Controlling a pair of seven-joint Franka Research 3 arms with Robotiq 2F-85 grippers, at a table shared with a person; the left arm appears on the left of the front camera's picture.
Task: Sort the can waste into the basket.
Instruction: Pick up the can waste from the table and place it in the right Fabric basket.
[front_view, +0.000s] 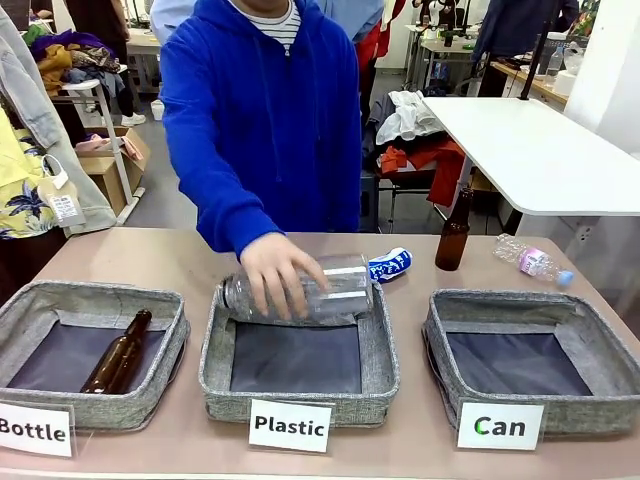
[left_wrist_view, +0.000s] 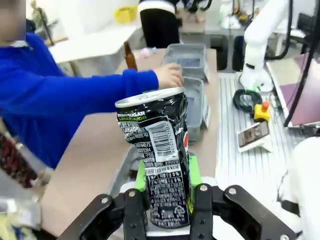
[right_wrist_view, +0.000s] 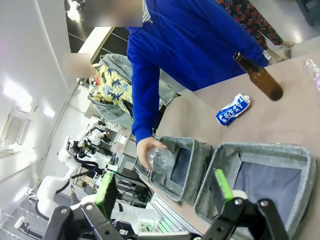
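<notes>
My left pincer (left_wrist_view: 165, 186) clamps a crushed can (left_wrist_view: 157, 135); my right pincer (right_wrist_view: 165, 189) gapes empty. The basket (front_view: 530, 300) signed "Can" sits rightmost (beyond the person's hand (front_view: 280, 272)), so crossing risks a collision.

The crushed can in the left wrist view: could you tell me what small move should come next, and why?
Probably carry the black can toward the Can basket: the left hand grips it, that basket lies empty, and the person's hand is over the middle basket.

Front view: fixed at the tabletop's (front_view: 150, 260) near edge, facing the person (front_view: 260, 110). Wrist views: oblique, from above the tabletop; all three share the person's hand (front_view: 280, 275).
</notes>
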